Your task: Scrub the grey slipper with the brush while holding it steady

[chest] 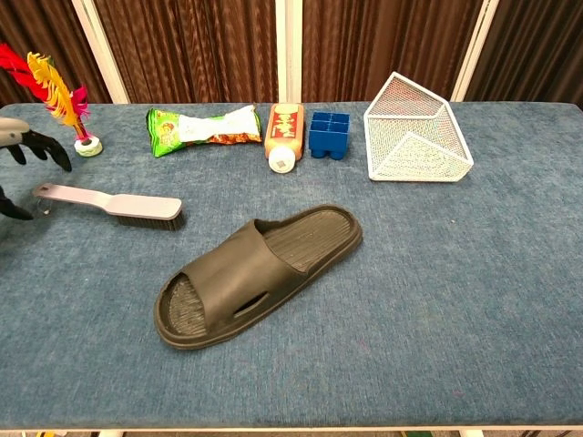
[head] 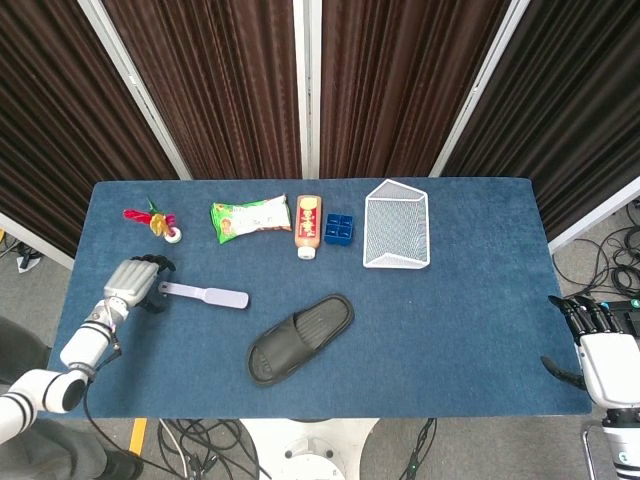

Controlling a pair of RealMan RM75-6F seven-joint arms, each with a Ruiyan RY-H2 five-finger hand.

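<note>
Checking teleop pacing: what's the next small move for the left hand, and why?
Probably close the left hand around the handle end of the brush. The hand is at that end with fingers apart, the brush lies flat on the table, and the grey slipper is untouched. The right hand waits off the table edge.

Left hand cut off at chest-view edge

A staged robot lab rather than a home: a blue-felt table stands before dark brown curtains hung between white frame posts, with loose cables trailing on the grey floor.
</note>
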